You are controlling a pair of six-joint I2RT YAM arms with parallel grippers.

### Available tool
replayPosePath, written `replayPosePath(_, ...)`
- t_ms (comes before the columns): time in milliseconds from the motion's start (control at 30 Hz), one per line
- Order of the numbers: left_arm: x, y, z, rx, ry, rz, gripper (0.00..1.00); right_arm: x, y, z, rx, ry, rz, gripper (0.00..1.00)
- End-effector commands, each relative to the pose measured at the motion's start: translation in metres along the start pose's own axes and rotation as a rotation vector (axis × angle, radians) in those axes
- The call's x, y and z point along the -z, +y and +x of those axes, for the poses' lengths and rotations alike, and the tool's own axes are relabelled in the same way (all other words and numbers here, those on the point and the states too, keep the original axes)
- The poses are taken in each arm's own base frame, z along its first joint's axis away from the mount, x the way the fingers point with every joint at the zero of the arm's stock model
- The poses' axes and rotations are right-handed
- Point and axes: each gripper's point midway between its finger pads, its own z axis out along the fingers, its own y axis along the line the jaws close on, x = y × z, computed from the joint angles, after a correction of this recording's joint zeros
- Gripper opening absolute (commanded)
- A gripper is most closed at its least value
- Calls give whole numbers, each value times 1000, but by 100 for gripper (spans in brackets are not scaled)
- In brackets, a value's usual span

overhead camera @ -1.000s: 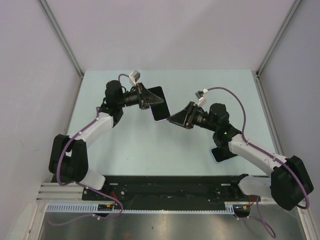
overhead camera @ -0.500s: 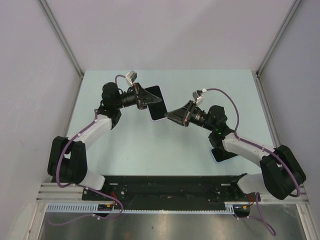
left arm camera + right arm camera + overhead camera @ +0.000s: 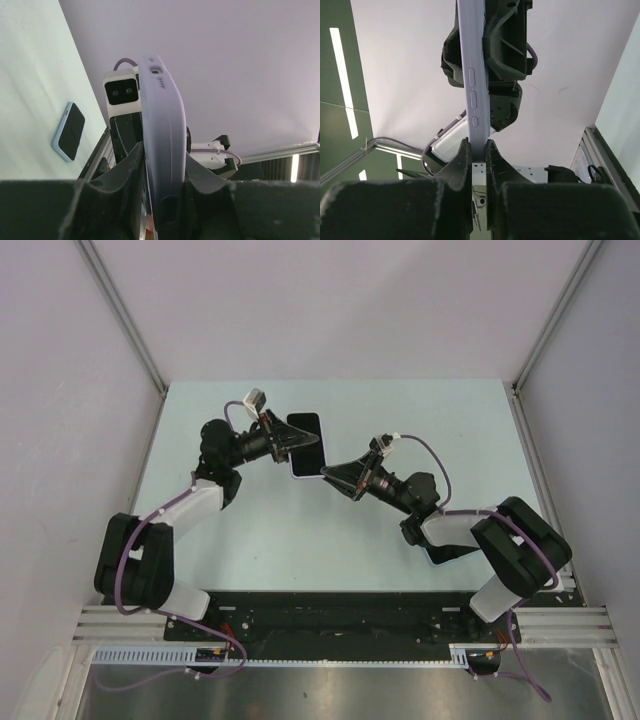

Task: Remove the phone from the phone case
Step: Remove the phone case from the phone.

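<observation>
Since the coming move is a separation between two grips, the relation that matters is how each hand sits on the one object. The phone case (image 3: 161, 115) is held off the table (image 3: 300, 530), above its middle and toward the far edge. Its long axis runs roughly from far edge to near edge. The dark face turned up to the overhead camera I take to be the phone (image 3: 307, 433), seated in the case; no gap between the two is visible.

My left hand (image 3: 288, 442) reaches in from the left-edge side and is closed across the thickness of the lavender case, with both fingers bearing on it. My right hand (image 3: 333, 472) meets the near right corner of the same object. Its wrist view shows the fingers narrowed to a pinch on the thin lavender side carrying the buttons, and the long axis runs straight away from that hand toward the left clamp. Whether this pinch takes only the case lip or the phone as well, I cannot tell.

Both hands are in contact, so neither is nearer. In my judgement the right one is better placed to peel or push at the corner.

Below, the table surface is plain and pale. A second handset (image 3: 70, 131) with a pale blue rim lies flat near the near right corner, partly under my right forearm. The enclosure walls stand well apart from the work.
</observation>
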Motion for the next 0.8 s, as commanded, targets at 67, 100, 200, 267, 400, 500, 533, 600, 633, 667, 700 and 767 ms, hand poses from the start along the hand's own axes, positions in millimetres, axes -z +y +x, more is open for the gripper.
replayPosePath(67, 3, -61, 12, -107, 5, 223, 31, 3, 37, 19, 19, 51, -189, 0)
replayPosePath(100, 3, -61, 12, -102, 4, 227, 31, 4, 35, 19, 18, 50, -183, 0)
replayPosePath(200, 4, -59, 10, -73, -5, 237, 11, 7, 31, 15, 18, 38, -170, 0)
replayPosePath(267, 3, -58, 9, -67, -4, 247, 0, 10, 32, 12, 22, 25, -173, 0)
replayPosePath(400, 7, -63, 10, -28, -11, 295, 0, 14, 49, 9, 98, 13, -217, 0)
replayPosePath(500, 10, -69, 11, -9, -20, 337, 0, 15, 79, 11, 188, 30, -289, 0)
replayPosePath(533, 12, -71, 11, -10, -22, 347, 0, 15, 85, 13, 210, 42, -304, 0)
replayPosePath(600, 13, -76, 10, 4, -36, 361, 0, 14, 104, 17, 270, 55, -354, 0)
replayPosePath(633, 14, -82, 9, 8, -40, 371, 0, 13, 109, 20, 292, 66, -369, 0)
replayPosePath(667, 14, -86, 9, 16, -43, 382, 0, 14, 120, 23, 325, 68, -397, 0)
replayPosePath(700, 14, -96, 9, 23, -39, 401, 0, 15, 125, 27, 348, 73, -413, 0)
replayPosePath(767, 15, -113, 11, 16, -34, 434, 0, 17, 138, 35, 441, 90, -455, 0)
